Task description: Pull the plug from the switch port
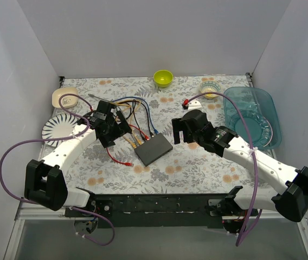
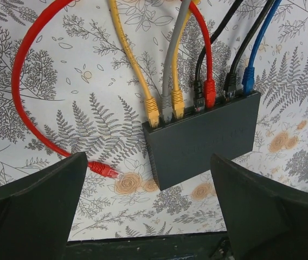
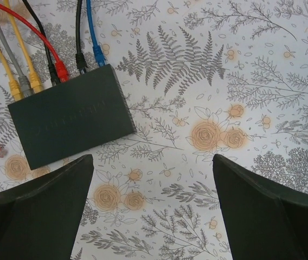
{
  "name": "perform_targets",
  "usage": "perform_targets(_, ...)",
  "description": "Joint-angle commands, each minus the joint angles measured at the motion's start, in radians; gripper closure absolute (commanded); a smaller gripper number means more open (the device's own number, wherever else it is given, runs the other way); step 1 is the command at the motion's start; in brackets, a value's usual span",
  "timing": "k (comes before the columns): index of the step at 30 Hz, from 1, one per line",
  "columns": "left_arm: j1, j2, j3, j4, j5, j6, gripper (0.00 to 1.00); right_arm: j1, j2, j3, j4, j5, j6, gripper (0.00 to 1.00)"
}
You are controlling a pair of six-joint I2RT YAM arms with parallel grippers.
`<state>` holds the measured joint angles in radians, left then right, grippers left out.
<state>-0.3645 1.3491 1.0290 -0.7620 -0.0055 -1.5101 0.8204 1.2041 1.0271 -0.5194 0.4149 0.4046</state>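
Left wrist | flat matte switch (image 2: 203, 135) | left end effector (image 2: 147, 158) wide | right end effector (image 3: 153, 158) wide

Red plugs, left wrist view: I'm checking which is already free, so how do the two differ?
The seated red plug sits in a port of the switch; the loose red plug lies on the tablecloth, apart from the switch. The seated one's tip is hidden in the port; the loose one's tip is bare. Both are red.
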Motion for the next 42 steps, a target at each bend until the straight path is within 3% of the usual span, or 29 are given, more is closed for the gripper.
perform_targets(1,-0.007,-0.001,0.057,0.012,0.056,0.043,0.02,0.005,0.009,0.031,0.104,-0.031,-0.029,0.01)
perform_targets(9,-0.068,0.054,0.068,0.056,0.118,0.079,0.02,-0.035,0.171,0.116,0.127,-0.093,0.002,0.04)
perform_targets(12,-0.077,0.081,0.069,0.078,0.114,0.079,0.11,-0.096,0.248,0.122,0.136,-0.186,0.056,0.10)
perform_targets(17,-0.079,0.085,0.039,0.118,0.137,0.053,0.28,-0.184,0.348,0.096,0.200,-0.303,0.083,0.35)
perform_targets(19,-0.079,0.079,0.020,0.121,0.107,0.044,0.29,-0.201,0.379,0.129,0.173,-0.335,0.083,0.47)
perform_targets(22,-0.079,0.082,0.005,0.125,0.020,0.050,0.30,-0.196,0.394,0.143,0.160,-0.404,0.071,0.55)
perform_targets(25,-0.079,0.128,0.002,0.133,-0.022,0.070,0.30,-0.173,0.338,0.049,0.200,-0.470,0.080,0.60)
perform_targets(35,-0.079,0.220,-0.078,0.187,-0.045,0.076,0.35,-0.102,0.160,-0.278,0.283,-0.513,0.178,0.63)
perform_targets(42,-0.079,0.302,-0.113,0.214,-0.025,0.083,0.36,-0.101,0.287,-0.236,0.347,-0.513,0.174,0.65)
